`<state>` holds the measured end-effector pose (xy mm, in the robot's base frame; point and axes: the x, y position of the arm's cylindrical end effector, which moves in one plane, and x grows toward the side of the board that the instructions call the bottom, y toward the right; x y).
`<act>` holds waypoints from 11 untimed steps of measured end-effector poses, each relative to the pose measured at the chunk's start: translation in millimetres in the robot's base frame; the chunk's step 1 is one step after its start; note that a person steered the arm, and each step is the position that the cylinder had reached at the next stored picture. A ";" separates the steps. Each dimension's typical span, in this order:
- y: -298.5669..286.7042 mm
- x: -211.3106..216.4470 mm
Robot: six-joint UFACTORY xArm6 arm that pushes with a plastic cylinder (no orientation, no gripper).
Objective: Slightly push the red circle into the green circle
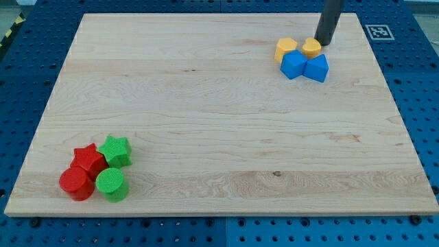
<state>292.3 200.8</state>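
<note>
Upright tip (pixel 322 43) touching yellow block (pixel 311 47).

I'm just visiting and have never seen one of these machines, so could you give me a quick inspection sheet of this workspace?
Surface: pale wooden board, lying flat.
Job's things: red circle and green circle side by side at the view's bottom left, about touching.
Clutter: red star and green star just above them; two yellow blocks and two blue blocks clustered top right.
Grippers: none; my tip sits beside the right yellow block, far from the circles.
Cables: nothing seen.
Surroundings: blue perforated table; a square marker.
</note>
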 end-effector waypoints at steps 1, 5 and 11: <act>0.0 21.8; -74.2 -50.9; -449.7 258.0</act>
<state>550.2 -248.8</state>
